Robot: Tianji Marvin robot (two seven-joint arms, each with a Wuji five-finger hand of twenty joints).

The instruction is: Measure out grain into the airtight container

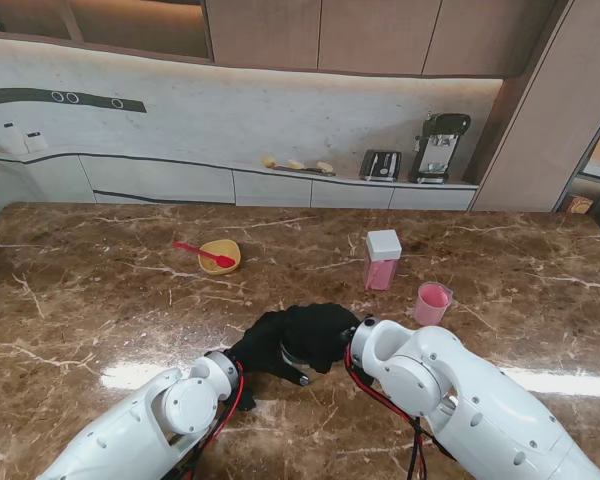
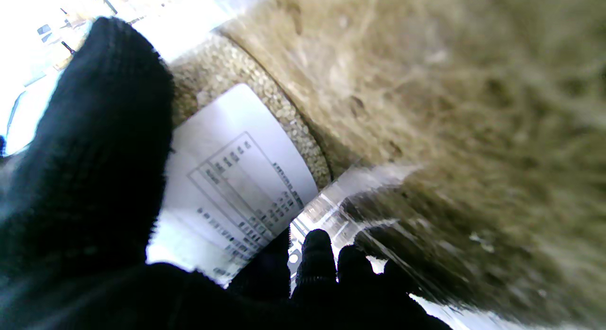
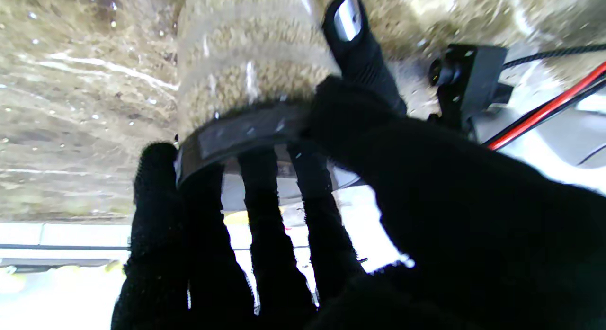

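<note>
**Both hands around the grain jar**

The left hand [image 1: 263, 345] and the right hand [image 1: 320, 335], both in black gloves, are meeting at the near middle of the marble table [image 1: 100, 300], and between them they are covering a clear jar of grain [image 2: 246, 98] almost completely in the stand view. The left wrist view is showing the left hand wrapping the jar's body, thumb on one side of the white label [image 2: 232, 178] and fingertips [image 2: 317, 254] on the other. The right wrist view is showing the right hand around the jar's dark lid [image 3: 236, 133], fingers curling over its rim and thumb pressing against the side.

Farther from me than the right hand, the airtight container [image 1: 383, 260], pink with a white lid, is standing upright. A pink measuring cup [image 1: 432, 302] is sitting just right of that hand. Beyond the left hand, a yellow bowl [image 1: 220, 257] is holding a red spoon [image 1: 202, 250].
</note>
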